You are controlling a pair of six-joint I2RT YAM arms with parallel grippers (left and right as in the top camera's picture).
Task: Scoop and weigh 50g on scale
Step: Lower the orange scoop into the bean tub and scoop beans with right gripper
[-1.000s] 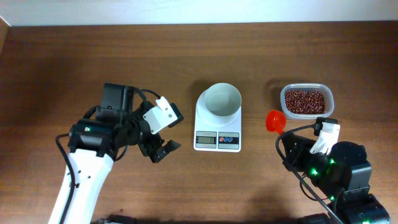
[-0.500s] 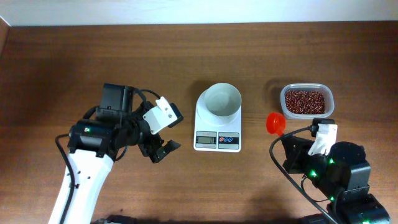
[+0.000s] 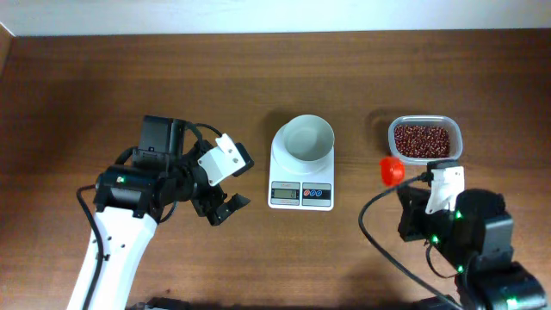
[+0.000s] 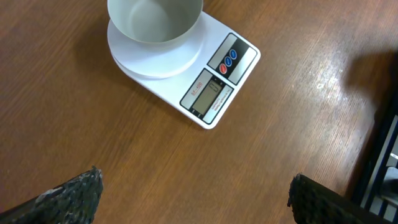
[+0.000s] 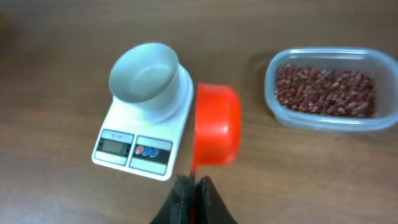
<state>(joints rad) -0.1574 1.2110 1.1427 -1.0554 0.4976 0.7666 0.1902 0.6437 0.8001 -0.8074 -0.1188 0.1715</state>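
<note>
The white scale stands at the table's middle with an empty white bowl on its platform. To its right, a red scoop hangs over the table between the scale and the clear tub of red-brown beans. My right gripper is shut on the scoop's handle, with the red cup just ahead of the fingers; its inside does not show. My left gripper stays left of the scale, jaws wide open over bare wood. The scale and bowl lie ahead of it.
The bean tub sits at the right, behind the scoop. A black cable loops beside the right arm. The table's far edge meets a pale wall.
The right arm has shifted right, toward the bean tub, carrying the red scoop with it; the scoop has turned and looks smaller from above. The left arm has not moved.
</note>
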